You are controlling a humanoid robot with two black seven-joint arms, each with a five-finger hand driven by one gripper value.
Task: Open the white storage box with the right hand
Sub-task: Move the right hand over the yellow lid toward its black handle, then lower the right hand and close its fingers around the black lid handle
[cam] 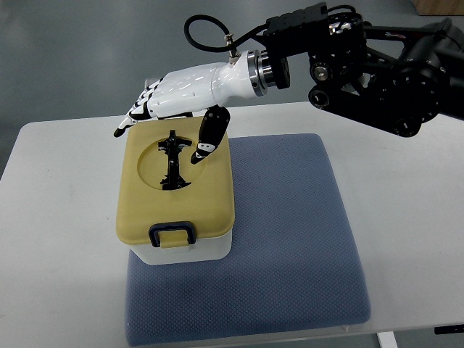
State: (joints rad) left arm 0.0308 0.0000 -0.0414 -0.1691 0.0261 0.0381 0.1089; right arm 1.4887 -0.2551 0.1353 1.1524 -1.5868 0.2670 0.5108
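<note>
The right hand (pixel 174 101) hangs over the far edge of the white storage box (pixel 177 192), fingers (pixel 138 112) spread and holding nothing. Directly beneath the fingers the tan lid (pixel 148 210) blocks any straight descent; its black handle (pixel 172 161) stands up from a round recess just left of the thumb (pixel 206 138). Left of the fingers and beyond them, the bench (pixel 65 167) lies bare. To the right of the thumb the blue mat (pixel 290 217) offers open, flat room. The dark latch (pixel 171 233) sits on the box's near face, well away from the fingers.
</note>
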